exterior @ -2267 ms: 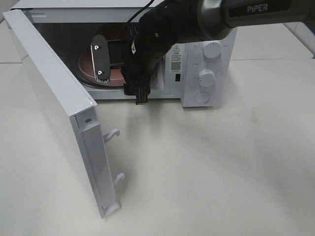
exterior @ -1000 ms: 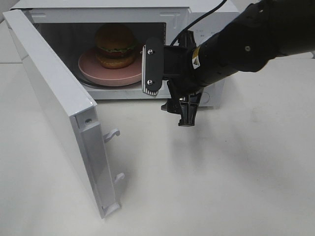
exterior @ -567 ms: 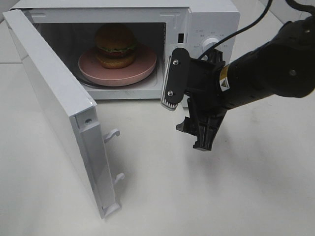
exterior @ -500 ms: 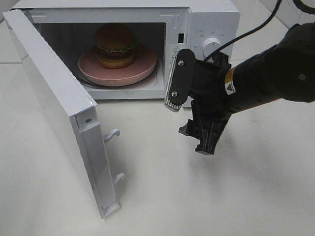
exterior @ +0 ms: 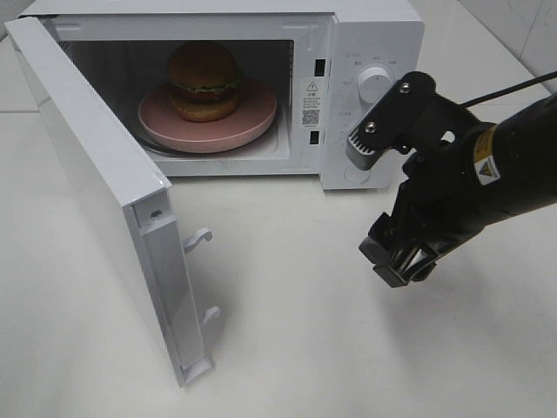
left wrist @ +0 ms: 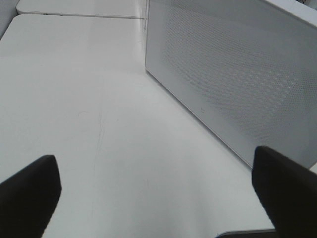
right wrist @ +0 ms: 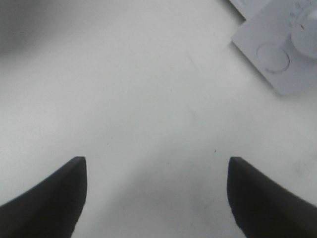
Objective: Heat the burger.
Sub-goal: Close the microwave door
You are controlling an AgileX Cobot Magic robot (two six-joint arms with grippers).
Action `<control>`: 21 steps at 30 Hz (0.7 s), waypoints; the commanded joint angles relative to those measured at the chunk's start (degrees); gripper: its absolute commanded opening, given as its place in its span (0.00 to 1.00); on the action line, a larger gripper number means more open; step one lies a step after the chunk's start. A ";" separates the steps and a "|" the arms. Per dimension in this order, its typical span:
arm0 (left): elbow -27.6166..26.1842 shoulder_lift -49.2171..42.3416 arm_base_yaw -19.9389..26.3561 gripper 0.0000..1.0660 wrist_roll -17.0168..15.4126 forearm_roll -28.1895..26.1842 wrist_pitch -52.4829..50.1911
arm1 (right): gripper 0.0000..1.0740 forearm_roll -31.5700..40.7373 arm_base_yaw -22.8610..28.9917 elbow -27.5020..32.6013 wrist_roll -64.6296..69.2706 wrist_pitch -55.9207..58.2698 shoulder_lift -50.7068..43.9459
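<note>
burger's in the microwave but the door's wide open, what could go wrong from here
1. The door stands wide open. A hard push to shut it might slide the microwave on the smooth table, or topple the tall burger on its pink plate.
2. The open right claw hangs low, well out in front of the dials, so a stray move forward could knock a dial.
</note>
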 commanded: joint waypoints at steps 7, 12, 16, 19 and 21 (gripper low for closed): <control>0.06 -0.17 -0.06 0.93 0.00 -0.11 -0.80 | 0.71 0.06 -0.17 0.29 10.14 15.13 -7.56; 0.06 -0.17 -0.06 0.93 0.00 -0.11 -0.80 | 0.71 0.06 -0.17 0.29 10.94 24.35 -13.52; 0.06 -0.17 -0.06 0.93 0.00 -0.11 -0.80 | 0.71 0.17 -0.17 0.29 10.94 27.90 -17.30; 0.06 -0.17 -0.06 0.93 0.00 -0.11 -0.80 | 0.71 0.92 -0.17 0.29 10.94 29.79 -20.45; 0.06 -0.17 -0.06 0.93 0.00 -0.11 -0.80 | 0.71 1.26 -0.17 0.29 10.89 30.37 -21.54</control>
